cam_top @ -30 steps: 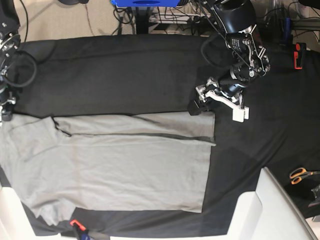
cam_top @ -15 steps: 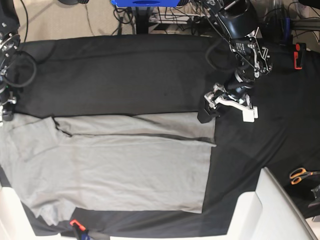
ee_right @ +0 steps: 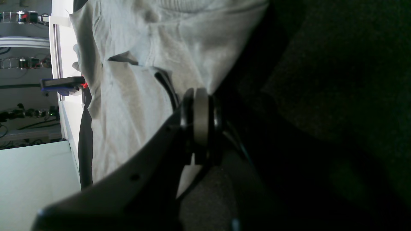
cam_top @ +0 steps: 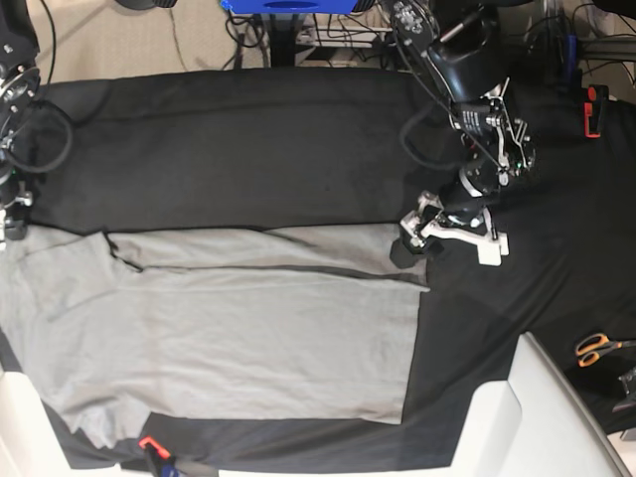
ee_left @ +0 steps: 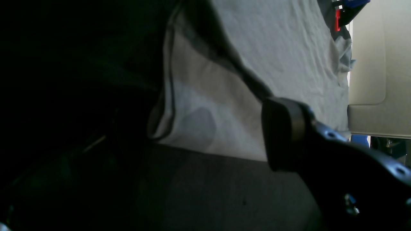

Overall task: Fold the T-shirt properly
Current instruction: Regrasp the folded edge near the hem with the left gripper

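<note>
The T-shirt (cam_top: pixel 229 328) lies flat on the black cloth (cam_top: pixel 248 139), filling the lower left and centre of the base view, with its neck end at the left edge of the frame and its hem at the right. Its far long side is already turned over onto the body, making a narrow band along the top edge, so one lengthwise fold looks done and the near side is not yet folded. The left gripper (cam_top: pixel 452 234) stands at the upper right corner of the shirt, just at the hem, with its jaws wide apart and nothing between them; in the left wrist view one dark pad (ee_left: pixel 282 134) hangs above the folded corner. The right gripper (ee_right: pixel 200 122) is at the left edge of the base view, near the shoulder, and its jaws are pressed together; in the right wrist view they sit just at the edge of the shirt, and I cannot tell whether any fabric is pinched between them. The shirt is thin, soft cotton, light grey and matt, with small wrinkles and a stitched hem; I judge it light and limp, so it will sag and crease when lifted, and it may drag on the rough cloth. The best places to hold seem the corners of the hem and the shoulder seam, where the fabric is doubled and stronger
</note>
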{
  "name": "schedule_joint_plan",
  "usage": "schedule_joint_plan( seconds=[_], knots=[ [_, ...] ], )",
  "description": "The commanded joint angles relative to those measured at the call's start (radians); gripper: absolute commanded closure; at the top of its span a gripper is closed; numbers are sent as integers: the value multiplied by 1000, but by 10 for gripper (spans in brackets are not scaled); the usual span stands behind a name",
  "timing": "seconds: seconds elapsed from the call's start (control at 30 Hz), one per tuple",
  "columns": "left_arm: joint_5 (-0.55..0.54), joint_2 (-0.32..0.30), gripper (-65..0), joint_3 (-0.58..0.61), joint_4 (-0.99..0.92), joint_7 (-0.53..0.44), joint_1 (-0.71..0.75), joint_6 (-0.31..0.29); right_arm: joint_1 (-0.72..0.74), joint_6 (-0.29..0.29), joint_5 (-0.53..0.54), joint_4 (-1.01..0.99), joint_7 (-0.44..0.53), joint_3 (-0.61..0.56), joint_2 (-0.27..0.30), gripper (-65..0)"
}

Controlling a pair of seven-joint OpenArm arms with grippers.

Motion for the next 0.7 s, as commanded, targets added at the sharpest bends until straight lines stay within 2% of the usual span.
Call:
schedule_joint_plan(
  seconds=[0.0,0.37,0.4,0.53,0.67],
  knots=[
    [9,1,-533,21,5,11,-12,8,16,18,7,15,7,-1,26,-2],
    [9,2,-515,56,5,5,-20,9,16,18,7,15,7,-1,26,-2],
    [9,2,-485,56,5,5,-25,9,16,18,7,15,7,-1,26,-2],
    [9,1,-288,50,-49,5,-49,9,16,18,7,15,7,-1,26,-2],
    [9,1,-120,50,-100,5,-62,9,16,18,7,15,7,-1,26,-2]
  ],
)
